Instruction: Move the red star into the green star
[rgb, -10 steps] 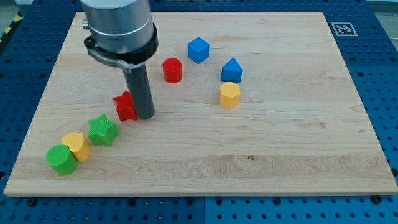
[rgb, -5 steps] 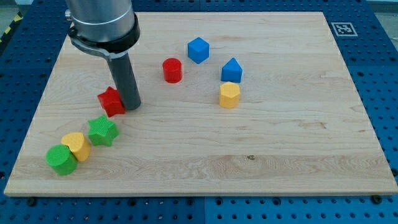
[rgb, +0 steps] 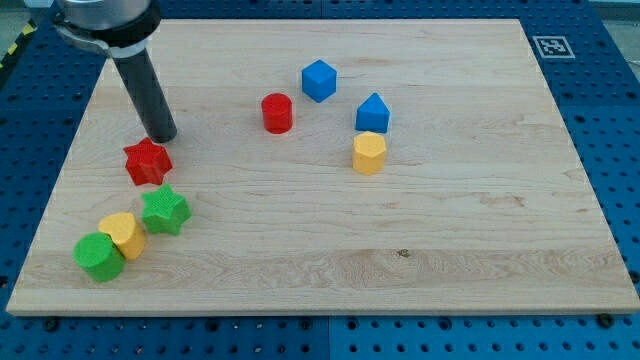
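Since my tip (rgb: 161, 136), a bare rod with no pincer, sits just above the red star (rgb: 147, 161), an off-centre shove risks sliding it past the green star (rgb: 165, 210).

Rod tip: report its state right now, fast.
My tip: a bare rod, holding nothing. It sits just above the red star toward the view's top, a sliver apart or barely touching; the green star lies below.

Showing on the pale wooden board (rgb: 450, 230): red star (rgb: 147, 162), green star (rgb: 164, 211), red cylinder (rgb: 277, 113), two blue blocks (rgb: 318, 80), yellow blocks (rgb: 369, 153), and a green cylinder (rgb: 98, 257).
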